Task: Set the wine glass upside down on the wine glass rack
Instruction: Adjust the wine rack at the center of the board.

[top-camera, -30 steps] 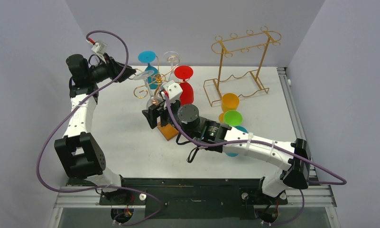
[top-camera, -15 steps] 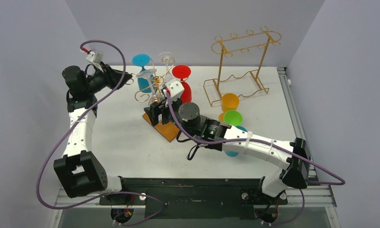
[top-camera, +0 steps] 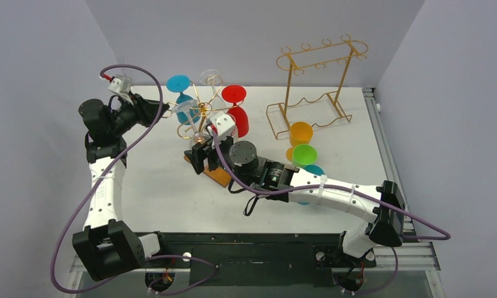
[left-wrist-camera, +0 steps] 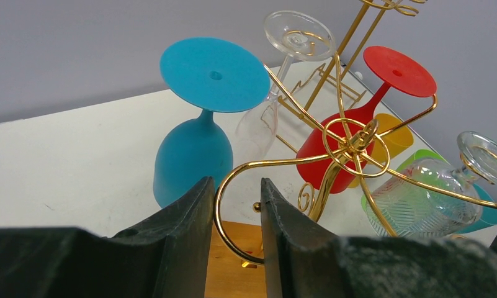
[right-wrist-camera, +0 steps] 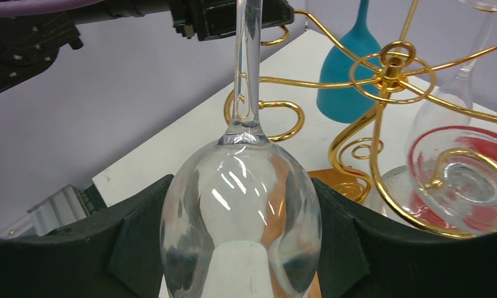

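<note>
At the near left of the rack (left-wrist-camera: 351, 139), the right gripper (top-camera: 199, 149) stands wide around the bowl of the clear glass (right-wrist-camera: 241, 217) and grips it. The glass is inverted, its stem rising beside a curled arm. The left gripper (left-wrist-camera: 236, 186) is nearly closed on a curled rack arm, the wire touching both fingers. Judgement: inversion and approach are done. Whether the foot sits in a curl cannot be told. Left to do: seat the foot, release, withdraw.

Tall gold wire frame rack (top-camera: 288, 87) stands back right on white table (top-camera: 152, 186). Orange cup (top-camera: 300, 132), green cup (top-camera: 304, 154) and teal cup (top-camera: 315, 169) cluster just in front of it. Blue wine glass (top-camera: 179, 83) and red wine glass (top-camera: 241, 121) sit upside down, feet up, mid-back.
</note>
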Robot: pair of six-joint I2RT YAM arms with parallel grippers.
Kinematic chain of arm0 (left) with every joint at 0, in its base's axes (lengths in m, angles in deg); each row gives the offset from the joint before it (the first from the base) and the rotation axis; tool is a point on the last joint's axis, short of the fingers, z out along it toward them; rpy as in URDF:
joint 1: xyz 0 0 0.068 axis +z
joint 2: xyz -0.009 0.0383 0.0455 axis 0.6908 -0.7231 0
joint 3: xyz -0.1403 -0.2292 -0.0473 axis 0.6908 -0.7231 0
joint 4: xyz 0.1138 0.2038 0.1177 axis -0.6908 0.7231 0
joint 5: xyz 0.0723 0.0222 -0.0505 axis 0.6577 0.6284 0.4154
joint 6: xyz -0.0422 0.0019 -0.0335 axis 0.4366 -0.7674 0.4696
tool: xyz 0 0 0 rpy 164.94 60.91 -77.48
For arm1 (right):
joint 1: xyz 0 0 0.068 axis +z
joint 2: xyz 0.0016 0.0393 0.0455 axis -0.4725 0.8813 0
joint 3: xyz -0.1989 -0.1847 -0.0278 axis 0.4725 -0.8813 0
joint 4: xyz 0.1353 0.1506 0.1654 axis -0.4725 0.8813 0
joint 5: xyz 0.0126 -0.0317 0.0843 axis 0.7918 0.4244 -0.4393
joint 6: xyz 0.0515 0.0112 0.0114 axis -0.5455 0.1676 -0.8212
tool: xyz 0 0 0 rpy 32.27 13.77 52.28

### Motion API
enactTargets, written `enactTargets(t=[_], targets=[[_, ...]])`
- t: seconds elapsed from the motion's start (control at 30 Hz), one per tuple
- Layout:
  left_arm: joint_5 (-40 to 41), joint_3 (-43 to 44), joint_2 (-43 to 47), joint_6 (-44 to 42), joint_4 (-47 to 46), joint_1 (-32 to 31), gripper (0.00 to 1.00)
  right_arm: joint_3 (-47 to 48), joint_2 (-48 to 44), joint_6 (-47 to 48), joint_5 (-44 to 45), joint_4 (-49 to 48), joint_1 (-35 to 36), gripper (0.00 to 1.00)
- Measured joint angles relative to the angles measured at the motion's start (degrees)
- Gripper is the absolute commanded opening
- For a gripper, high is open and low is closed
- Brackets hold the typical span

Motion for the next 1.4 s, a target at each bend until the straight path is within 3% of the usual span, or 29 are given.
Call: enactTargets(t=[0.57,0.8,1.07,1.4], targets=[[3.50,-3.19,7.28,0.28,5.20,0.55,0.25,2.16,6.58,-0.79,-3.82,-5.62,2.21,0.00],[2.86,-3.72,9.55,1.51,7.19,0.74,0.25,-1.99,6.43,-2.62,-2.34,-12.33,2.16,0.00],[-2.99,-3.72,12.57,1.70,10.95,0.74,0.26,-10.36,2.01,-1.03,2.47,-14.80,1.22,0.00],[-8.79,-4.37,16.63,-3.67,20.04,0.48,0.37,-17.33,-5.44,0.20,3.39,-16.79,3.39,0.00]])
